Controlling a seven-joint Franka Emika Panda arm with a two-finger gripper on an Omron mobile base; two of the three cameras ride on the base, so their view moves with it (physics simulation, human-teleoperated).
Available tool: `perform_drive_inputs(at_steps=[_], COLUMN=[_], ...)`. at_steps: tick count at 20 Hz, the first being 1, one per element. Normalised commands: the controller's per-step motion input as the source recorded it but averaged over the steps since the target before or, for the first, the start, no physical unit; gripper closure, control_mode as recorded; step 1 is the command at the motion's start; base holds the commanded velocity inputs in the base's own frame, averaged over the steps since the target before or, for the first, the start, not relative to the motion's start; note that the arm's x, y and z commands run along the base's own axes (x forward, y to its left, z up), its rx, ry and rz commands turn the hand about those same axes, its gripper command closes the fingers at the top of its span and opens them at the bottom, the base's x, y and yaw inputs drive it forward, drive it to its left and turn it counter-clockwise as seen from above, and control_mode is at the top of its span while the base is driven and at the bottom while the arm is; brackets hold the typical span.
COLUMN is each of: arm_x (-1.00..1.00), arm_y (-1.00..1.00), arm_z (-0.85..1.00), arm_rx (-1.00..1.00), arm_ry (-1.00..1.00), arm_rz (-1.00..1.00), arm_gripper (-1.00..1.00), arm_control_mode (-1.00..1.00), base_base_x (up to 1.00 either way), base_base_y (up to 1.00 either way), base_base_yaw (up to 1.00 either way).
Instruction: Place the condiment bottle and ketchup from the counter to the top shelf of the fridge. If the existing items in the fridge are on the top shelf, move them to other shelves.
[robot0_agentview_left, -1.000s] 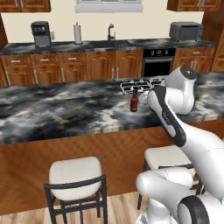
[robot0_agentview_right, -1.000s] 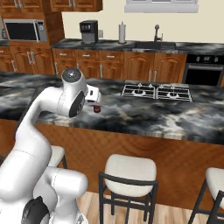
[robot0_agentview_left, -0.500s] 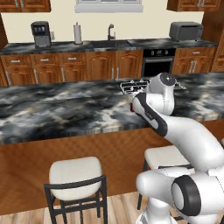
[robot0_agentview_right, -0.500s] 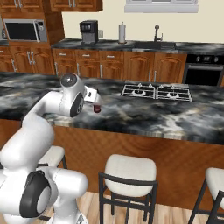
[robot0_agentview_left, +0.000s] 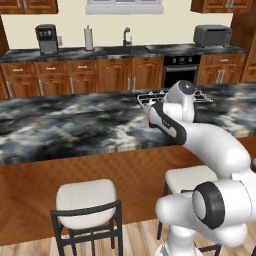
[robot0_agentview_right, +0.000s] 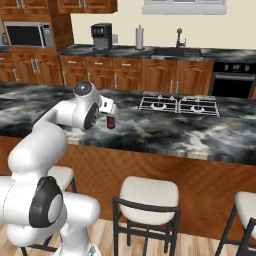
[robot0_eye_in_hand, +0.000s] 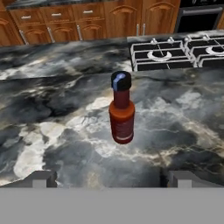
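Counter (robot0_agentview_left: 75, 125) spans our view; over past second arm swung inward along it, hand now low, squared on condiment bottle (robot0_eye_in_hand: 121, 109). We read this as approach for first pickup, nothing carried yet.

Cooktop (robot0_eye_in_hand: 175, 52) sits behind bottle, well apart; stone bare on bottle's other sides, room to slide in from near edge.

Bottle upright, on counter just ahead of hand, also seen in right base view (robot0_agentview_right: 111, 121).

Gripper (robot0_eye_in_hand: 111, 177) spread fully wide, empty, short of bottle.

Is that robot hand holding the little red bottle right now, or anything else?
Nothing is held. The gripper is open, its fingertips apart and short of the condiment bottle, which stands upright on the counter by itself.
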Motion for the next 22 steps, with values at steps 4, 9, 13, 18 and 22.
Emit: perform_drive_inputs(at_steps=[4,9,13,18,22], arm_x=[0.24,0.26,0.30,0.26,0.23], arm_y=[-0.05,-0.04,-0.07,-0.04,0.00], arm_z=[-0.20,-0.22,-0.18,-0.11,-0.03], arm_rx=[-0.01,-0.01,0.00,0.00,0.00], arm_ry=[0.00,0.00,0.00,0.00,0.00], arm_rz=[0.00,0.00,0.00,0.00,0.00], arm_gripper=[-1.00,-1.00,-1.00,-1.00,-1.00], arm_control_mode=[-1.00,-1.00,-1.00,-1.00,-1.00], base_base_x=[0.00,0.00,0.00,0.00,0.00], base_base_y=[0.00,0.00,0.00,0.00,0.00], base_base_yaw=[0.00,0.00,0.00,0.00,0.00])
